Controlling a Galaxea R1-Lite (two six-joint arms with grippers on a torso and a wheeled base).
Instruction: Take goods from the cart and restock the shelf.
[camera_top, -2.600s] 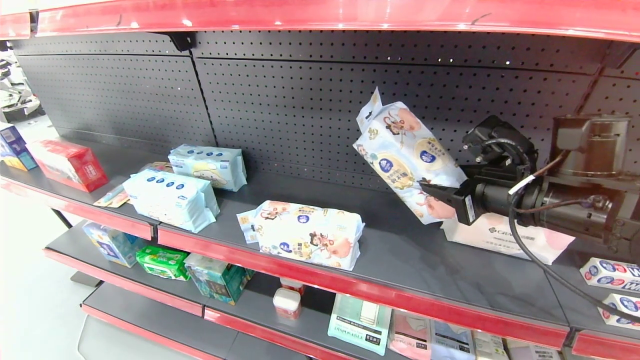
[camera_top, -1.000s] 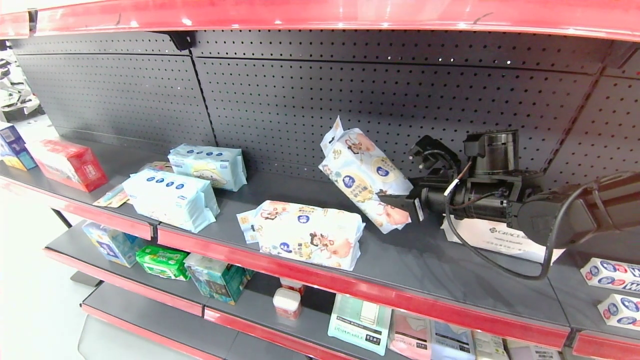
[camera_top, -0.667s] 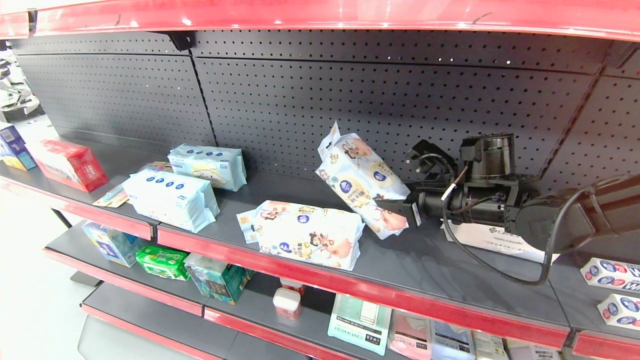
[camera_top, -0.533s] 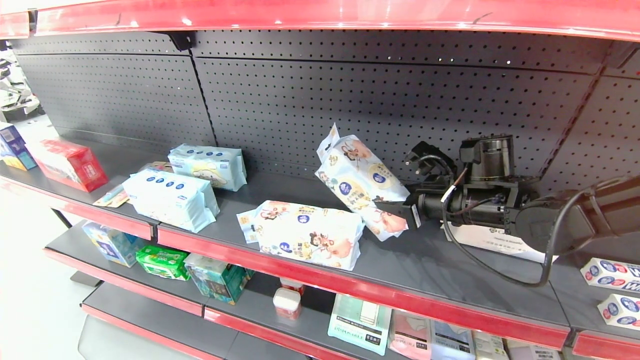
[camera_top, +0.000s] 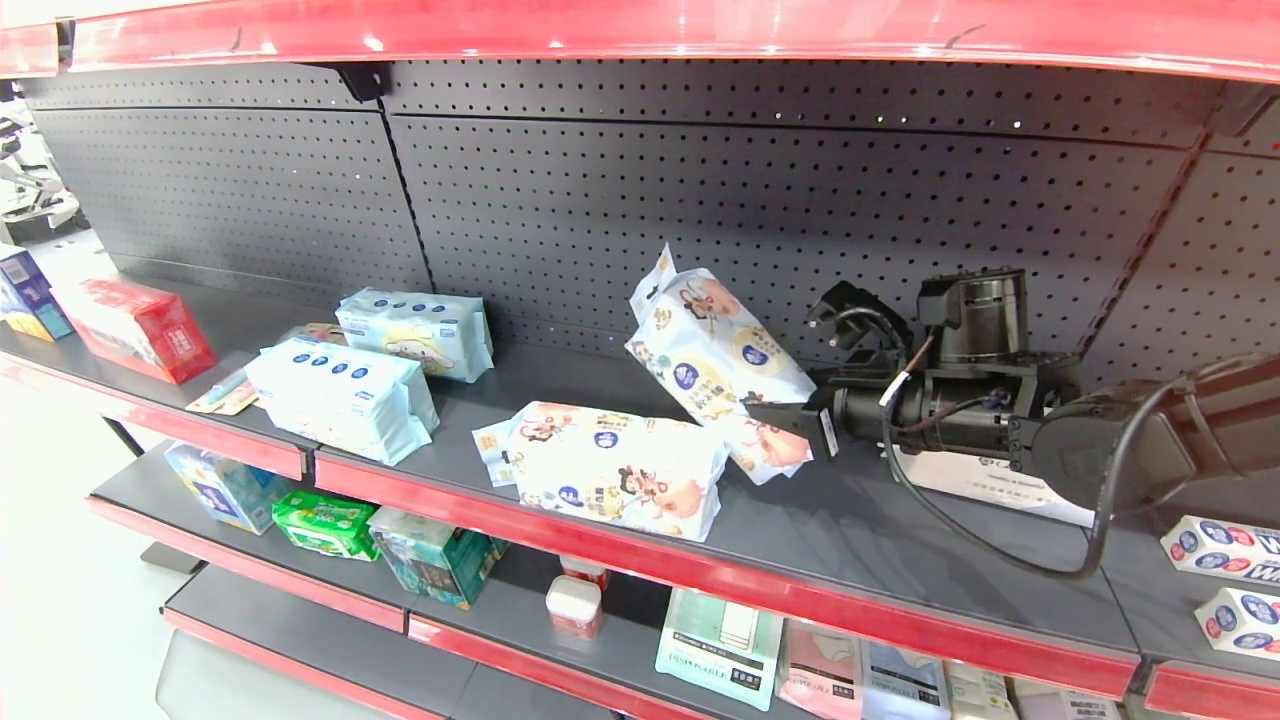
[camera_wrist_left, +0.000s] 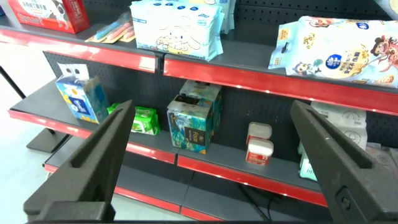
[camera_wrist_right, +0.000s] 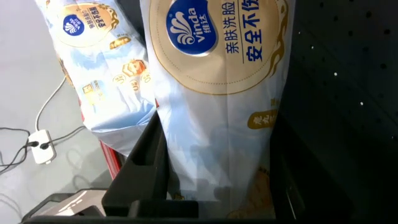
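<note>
My right pincer (camera_top: 792, 425) is clamped on the lower end of a soft white plastic tissue pack printed with cartoon figures and round gold labels (camera_top: 715, 360). In the right wrist view the two black fingers (camera_wrist_right: 146, 165) press on either side of the pack (camera_wrist_right: 217, 74). The pack stands tilted over the middle of the black metal shelf board with a red front edge (camera_top: 860, 545), nearer its back edge than its front. The upper end leans toward the black perforated back panel (camera_top: 600, 180). I cannot tell whether the lower end touches the board.

A second tissue pack of the same print (camera_top: 615, 465) lies flat along the front edge. Its right end is just beside the held pack.

My left pincer (camera_wrist_left: 211, 112) is spread open and holds nothing. It is level with the lower shelves, in front of a dark teal carton (camera_wrist_left: 194, 118).

Toward the left end of the board lie two pale blue wrapped tissue bundles (camera_top: 345, 395) and a red rectangular box (camera_top: 140, 325). A flat white packet (camera_top: 1000, 480) lies under my right arm.
</note>
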